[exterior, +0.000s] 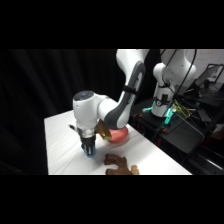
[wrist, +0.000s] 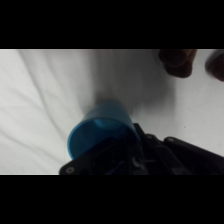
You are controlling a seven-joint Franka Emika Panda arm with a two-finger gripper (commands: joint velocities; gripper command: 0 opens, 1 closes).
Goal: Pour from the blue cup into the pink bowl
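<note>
Hand [exterior: 90,150]: lowered over the surface [exterior: 60,145] near its front left part, pointing straight down. In the side view its dark tip sits over a patch of blue at the cloth. In the wrist view the black linkage [wrist: 145,160] rises from the bottom edge and meets the cup's rim on its lower right side. The hand is clenched on the cup.

Cup [wrist: 102,132]: blue, tapered, seen with its open mouth towards the wrist camera and its base farther off. It stands on the white cloth under the hand. Interior looks uniformly blue; contents cannot be made out. In the side view only a small part shows below the hand [exterior: 91,153].

Bowl [exterior: 119,136]: pinkish-red, round, on the surface behind and to the right of the hand, partly hidden by the arm's [exterior: 117,107] forearm. Apart from the cup. Contents not visible.

Brown object [exterior: 120,166]: lumpy, dark brown, at the front edge of the surface, right of the hand and near it, not touching. Dark shapes at the upper right of the wrist view [wrist: 177,62] may be the same item.

Surface: white, covered with creased cloth.
</note>
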